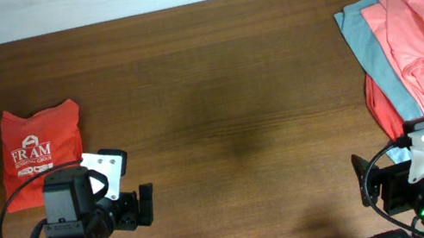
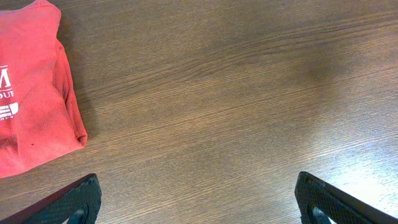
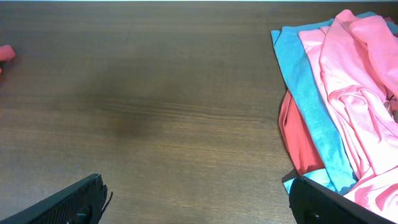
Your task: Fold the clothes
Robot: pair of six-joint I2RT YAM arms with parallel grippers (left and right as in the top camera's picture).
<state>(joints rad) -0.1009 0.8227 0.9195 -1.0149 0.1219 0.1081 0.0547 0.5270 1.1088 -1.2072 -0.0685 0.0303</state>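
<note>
Orange-red folded shirt lies flat; left fingers, right fingers spread wide (both empty).

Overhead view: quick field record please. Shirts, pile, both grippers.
folded item: orange-red T-shirt, white lettering up, left part of the table
pile: right edge, unfolded; salmon-pink shirt on top, teal-grey shirt under it, orange-red garment lowest visible
left gripper: open, empty, beside the folded shirt, not touching
right gripper: open, empty, beside the pile, not touching
table middle: bare wood
progress: one folded, pile not yet folded
</note>
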